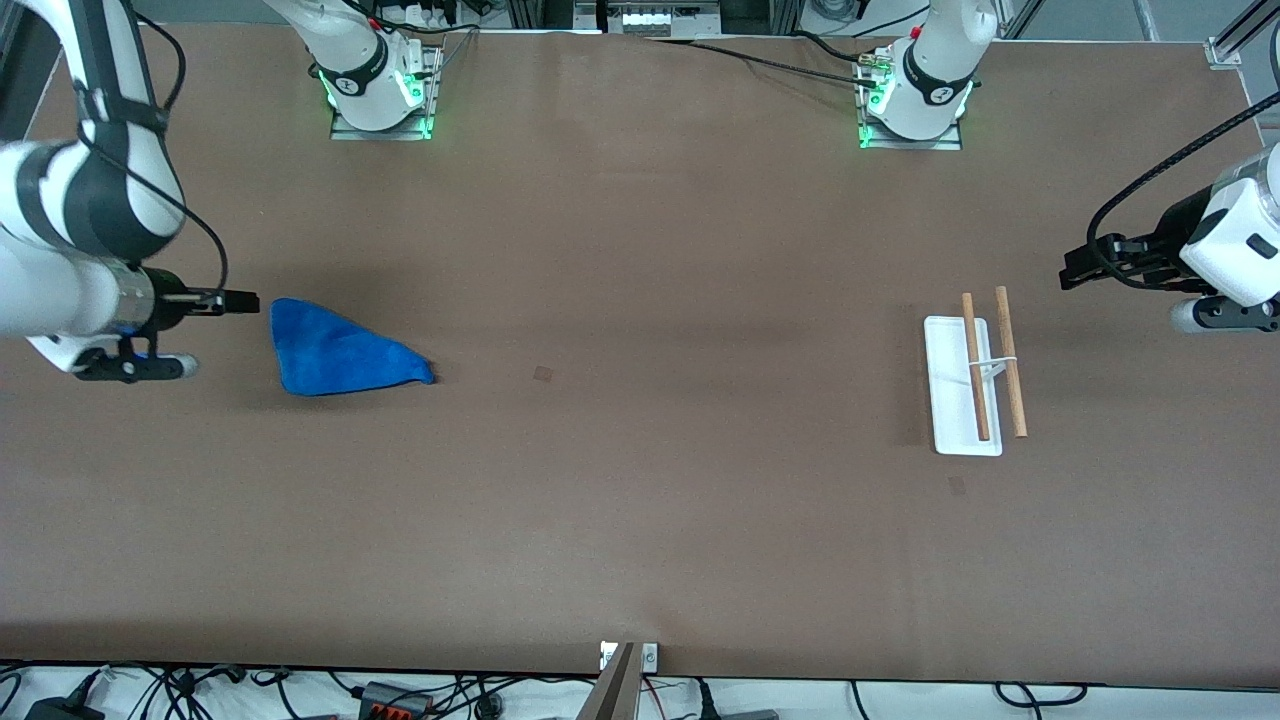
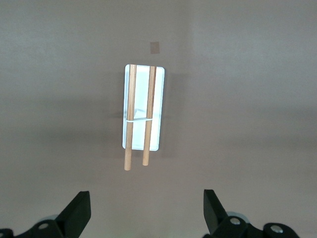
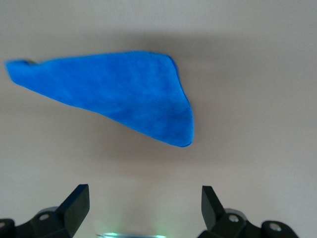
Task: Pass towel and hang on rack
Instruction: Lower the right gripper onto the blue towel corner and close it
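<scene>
Front view: towel (image 1: 335, 352) lies flat at the right arm's end of the surface; rack (image 1: 968, 385) stands well apart. Right gripper (image 3: 143, 203), jaws apart, should pinch a corner (not the middle). Left gripper (image 2: 147, 210) waits, jaws apart.

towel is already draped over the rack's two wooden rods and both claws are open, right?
Not quite: the towel lies flat on the table toward the right arm's end, apart from the rack, as the front view shows. Both claws are open.

front: high, facing bases | wrists: downward, over table (image 1: 640, 520)
</scene>
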Motion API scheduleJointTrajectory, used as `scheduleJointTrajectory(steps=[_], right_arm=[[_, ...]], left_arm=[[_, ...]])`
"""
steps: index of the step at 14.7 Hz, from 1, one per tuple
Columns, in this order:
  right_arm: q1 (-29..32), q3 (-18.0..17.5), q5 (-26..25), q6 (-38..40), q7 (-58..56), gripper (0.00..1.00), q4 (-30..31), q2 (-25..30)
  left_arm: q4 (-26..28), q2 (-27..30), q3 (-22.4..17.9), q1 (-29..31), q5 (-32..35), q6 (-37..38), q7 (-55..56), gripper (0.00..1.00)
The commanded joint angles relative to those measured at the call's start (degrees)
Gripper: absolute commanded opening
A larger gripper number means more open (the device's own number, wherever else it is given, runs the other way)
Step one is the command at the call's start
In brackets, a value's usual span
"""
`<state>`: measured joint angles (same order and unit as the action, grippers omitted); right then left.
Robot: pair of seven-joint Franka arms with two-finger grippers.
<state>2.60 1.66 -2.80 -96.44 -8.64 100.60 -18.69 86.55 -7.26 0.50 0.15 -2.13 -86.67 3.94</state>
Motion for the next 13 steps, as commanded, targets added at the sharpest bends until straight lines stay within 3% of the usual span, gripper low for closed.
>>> scheduleJointTrajectory(steps=[1,8,13], right_arm=[[2.32,-0.26,-1.59,-0.07,-9.35,1.00,-0.23,-3.79],[4.96,-0.17,-1.94,-0.86,-17.12,1.00,-0.23,-13.82],[4.35,-0.17,-3.79,-2.08,-16.59,1.00,0.73,-15.76]], left_arm=[[-0.41,0.05,0.47,0.28,0.72,0.09,0.01,1.00],[-0.50,-0.04,0.47,0.37,0.55,0.09,-0.51,1.00],[-0.50,0.05,0.47,0.28,0.55,0.09,-0.52,1.00]])
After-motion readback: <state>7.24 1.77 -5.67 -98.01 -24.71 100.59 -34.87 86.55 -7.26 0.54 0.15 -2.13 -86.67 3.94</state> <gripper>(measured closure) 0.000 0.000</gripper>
